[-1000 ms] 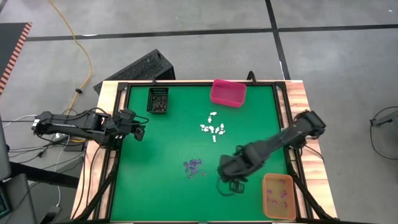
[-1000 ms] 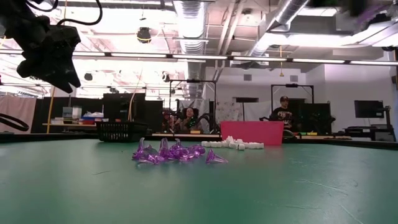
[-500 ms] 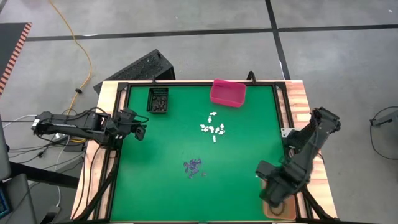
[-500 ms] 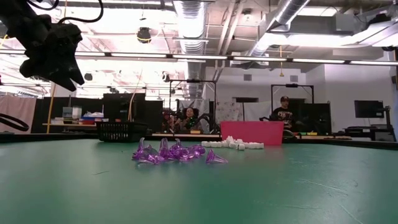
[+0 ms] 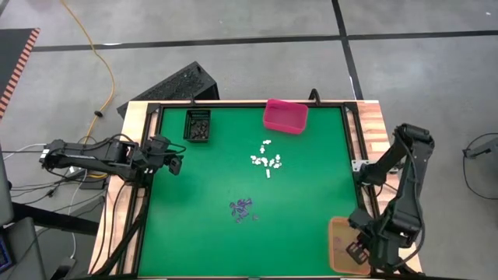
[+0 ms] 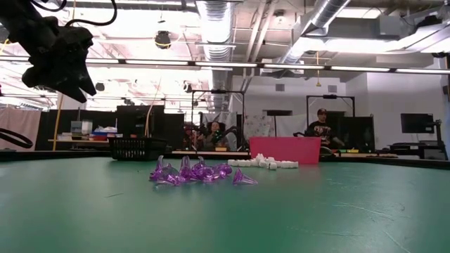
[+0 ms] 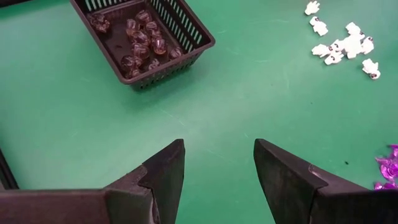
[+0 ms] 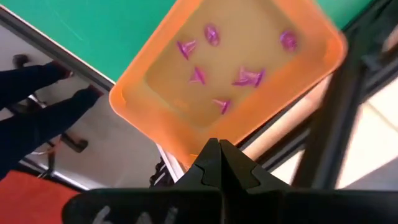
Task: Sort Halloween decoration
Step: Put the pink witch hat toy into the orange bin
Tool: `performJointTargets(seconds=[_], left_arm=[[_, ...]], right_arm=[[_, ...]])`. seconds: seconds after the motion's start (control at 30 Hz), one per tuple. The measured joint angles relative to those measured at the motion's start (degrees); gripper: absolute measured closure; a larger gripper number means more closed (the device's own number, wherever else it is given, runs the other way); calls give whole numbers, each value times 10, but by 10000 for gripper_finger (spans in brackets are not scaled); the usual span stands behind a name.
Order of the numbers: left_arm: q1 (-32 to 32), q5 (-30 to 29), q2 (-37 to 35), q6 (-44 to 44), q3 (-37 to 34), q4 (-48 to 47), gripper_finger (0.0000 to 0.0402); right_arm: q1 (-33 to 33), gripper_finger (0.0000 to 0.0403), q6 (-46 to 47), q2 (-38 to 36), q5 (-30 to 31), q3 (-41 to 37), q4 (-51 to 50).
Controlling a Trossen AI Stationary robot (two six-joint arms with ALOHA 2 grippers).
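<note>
Purple trinkets (image 5: 243, 208) lie in a small heap on the green table near its middle, also in the low view (image 6: 199, 173). White trinkets (image 5: 266, 161) lie in a cluster farther back (image 7: 342, 45). My right gripper (image 5: 358, 250) hangs shut over the orange bin (image 5: 342, 237) at the table's near right corner. That bin (image 8: 155, 74) holds several purple trinkets (image 8: 249, 78). My left gripper (image 7: 217, 163) hovers open over bare table at the left edge (image 5: 173, 165). The black bin (image 7: 186, 28) holds dark trinkets (image 7: 140, 43). My right gripper's fingertips (image 8: 219, 151) are closed together above the orange bin. No trinket shows between them, so I cannot tell whether they hold one.
A pink bin (image 5: 285, 115) stands at the far edge, and the black bin (image 5: 198, 126) stands at the far left. A black frame (image 5: 350, 148) rims the table. A person's legs (image 8: 37, 106) stand on the floor beside the orange bin. People sit in the room behind (image 6: 322, 126).
My right gripper has swung from just right of the purple heap toward the table's near right corner and now hangs over the orange bin. The left arm and the trinket heaps have stayed where they were.
</note>
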Motion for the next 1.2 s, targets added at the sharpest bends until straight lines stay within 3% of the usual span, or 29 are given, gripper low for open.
performJointTargets(seconds=[0.3, 0.53, 1.0, 1.2], left_arm=[[0, 3, 0, -9, 0, 0, 219], [0, -9, 0, -9, 0, 0, 219], [0, -7, 0, -3, 0, 0, 219], [0, -2, 0, -2, 0, 0, 219]], right_arm=[[-9, 387, -5, -23, 5, -108, 120], [-40, 355, -43, -17, 17, -109, 102], [-60, 341, -82, -13, 15, -109, 77], [-60, 303, -87, -13, 15, -109, 69]])
